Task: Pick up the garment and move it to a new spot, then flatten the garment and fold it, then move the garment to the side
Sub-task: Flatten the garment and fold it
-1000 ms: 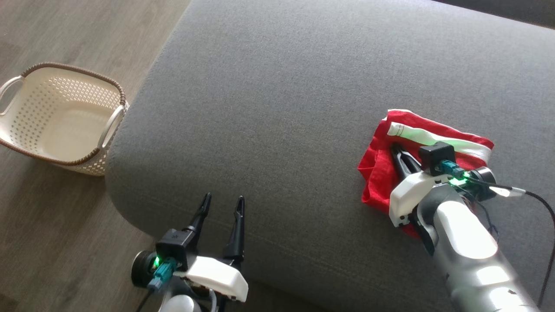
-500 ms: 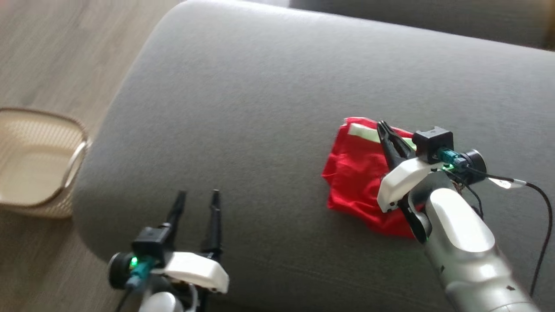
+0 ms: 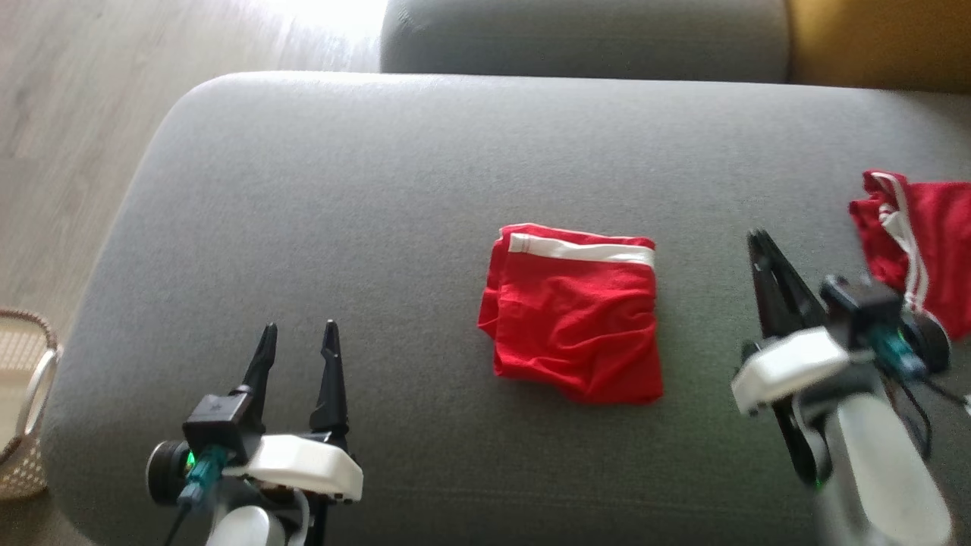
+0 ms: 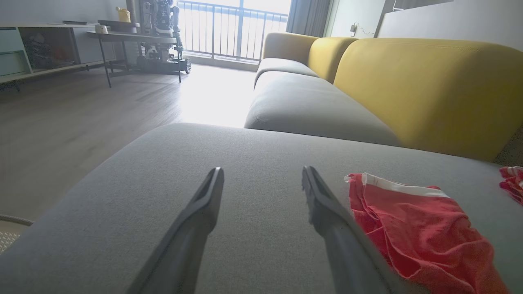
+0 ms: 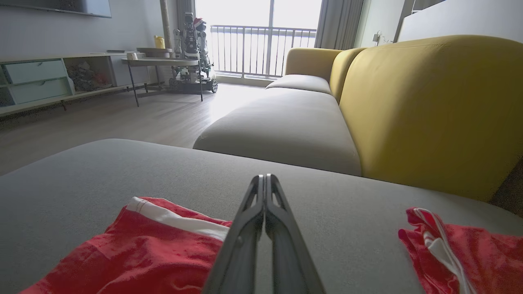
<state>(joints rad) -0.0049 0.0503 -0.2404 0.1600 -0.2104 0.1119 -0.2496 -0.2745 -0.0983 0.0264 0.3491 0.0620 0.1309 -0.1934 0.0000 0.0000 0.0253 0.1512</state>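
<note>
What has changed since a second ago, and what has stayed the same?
The shut right claw has withdrawn rightward off the folded red garment, now apart from it. The view's shift is the head camera turning. The left claw stays open; the garment stays folded on the grey cushion.

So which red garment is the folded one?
The middle garment, a flat square with a white band; the right-edge garment lies bunched up.

Garment: soft matt cloth; cushion: woven matt fabric.
</note>
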